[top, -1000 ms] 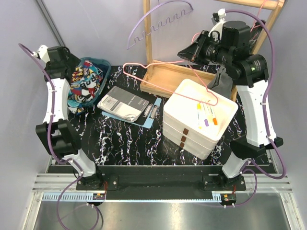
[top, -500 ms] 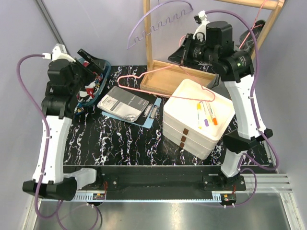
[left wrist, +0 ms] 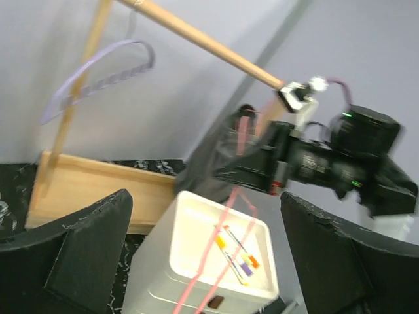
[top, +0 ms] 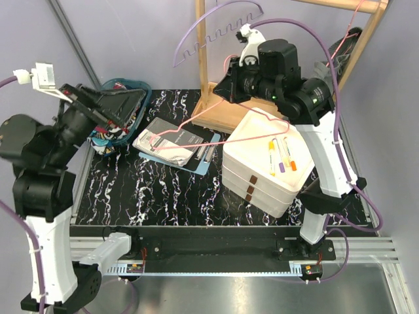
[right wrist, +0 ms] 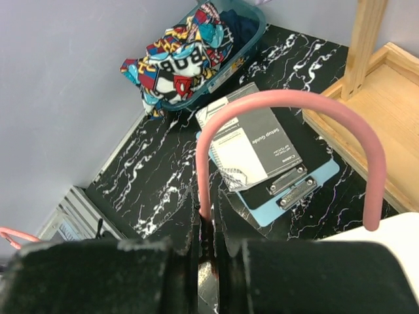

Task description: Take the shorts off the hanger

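The right gripper (right wrist: 206, 226) has its jaws pinched tight on the hook of the pink hanger (right wrist: 288, 98), held above the far middle of the marbled surface (top: 163, 190). The left gripper (left wrist: 204, 209) hangs raised, jaws spread wide and holding nothing. The graffiti-print shorts (right wrist: 173, 55) and the navy shorts (right wrist: 237, 27) lie heaped in the teal basket (right wrist: 259, 27) at the far left corner.

A stack of white trays (top: 262, 176) sat on the marbled tabletop (top: 163, 190). Behind its left corner the right arm's jaws held a pink hanger (top: 186, 124) slanting left over a clipboard (top: 204, 163); farther left, the left arm's jaws hung over a teal basket (top: 127, 83) of graffiti-print shorts (top: 103, 139).
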